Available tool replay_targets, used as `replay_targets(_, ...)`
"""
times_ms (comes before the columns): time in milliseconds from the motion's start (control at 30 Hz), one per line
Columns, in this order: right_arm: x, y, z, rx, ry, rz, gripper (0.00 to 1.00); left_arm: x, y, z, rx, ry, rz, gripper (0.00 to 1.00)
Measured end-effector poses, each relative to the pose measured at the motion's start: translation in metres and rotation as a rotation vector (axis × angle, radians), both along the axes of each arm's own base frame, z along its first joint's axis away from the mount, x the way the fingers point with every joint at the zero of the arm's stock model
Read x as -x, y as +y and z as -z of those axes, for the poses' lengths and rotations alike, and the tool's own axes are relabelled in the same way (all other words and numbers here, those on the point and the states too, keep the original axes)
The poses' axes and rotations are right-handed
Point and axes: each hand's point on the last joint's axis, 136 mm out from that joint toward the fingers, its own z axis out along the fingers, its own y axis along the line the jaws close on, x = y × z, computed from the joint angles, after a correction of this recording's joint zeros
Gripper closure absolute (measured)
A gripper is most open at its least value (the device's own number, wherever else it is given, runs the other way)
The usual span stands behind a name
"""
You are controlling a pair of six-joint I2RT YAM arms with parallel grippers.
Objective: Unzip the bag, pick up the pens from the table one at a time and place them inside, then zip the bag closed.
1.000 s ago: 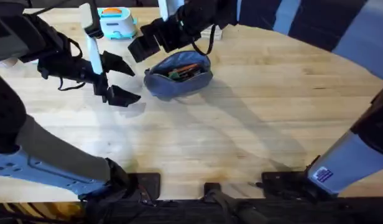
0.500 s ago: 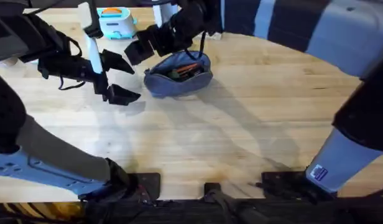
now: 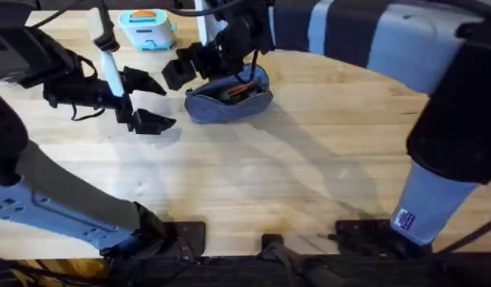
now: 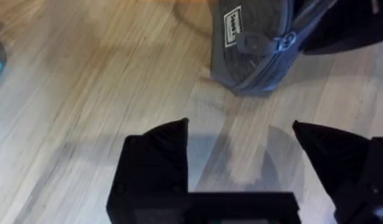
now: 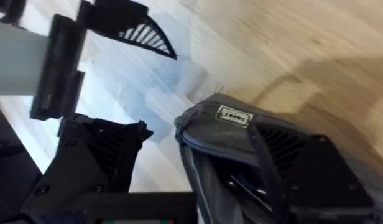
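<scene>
- Pale plank grain runs across the desk [image 3: 309, 183], and I work at its far left part, going left to right.
- My left hand [image 3: 147, 101] hangs just above the wood with its black fingers spread wide and nothing between them, a little short of the bag's left end.
- A small teal-and-orange gadget [image 3: 147, 28] sits by the far edge; I leave it alone.
- The bag [image 3: 228, 97] lies near the far edge, left of centre, mouth gaping, with the pens [image 3: 239, 89] already inside.
- It looks soft and light, likely to slide or crumple, so I'd pin one end and take the small zipper pull [image 4: 280, 42].
- Its white label [image 5: 234, 116] carries print too small to read.
- My right hand [image 3: 191, 65] sits at the bag's far left end, one finger seemingly inside the mouth; it is spread wide open.
</scene>
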Motion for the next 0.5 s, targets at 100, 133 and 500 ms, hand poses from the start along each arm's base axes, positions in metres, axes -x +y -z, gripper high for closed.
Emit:
replay_targets(100,0.001,0.003,0.010,0.007,0.023,0.002,0.004,0.002,0.005,-0.001,0.010,0.009,-0.021,0.007)
replay_targets(133,0.002,0.004,0.012,0.008,0.026,0.002,0.004,0.003,0.005,-0.001,0.013,0.011,-0.024,0.008)
replay_targets(500,0.017,0.025,0.010,-0.016,0.012,-0.044,0.117,0.001,0.005,-0.002,0.015,-0.001,-0.022,0.007)
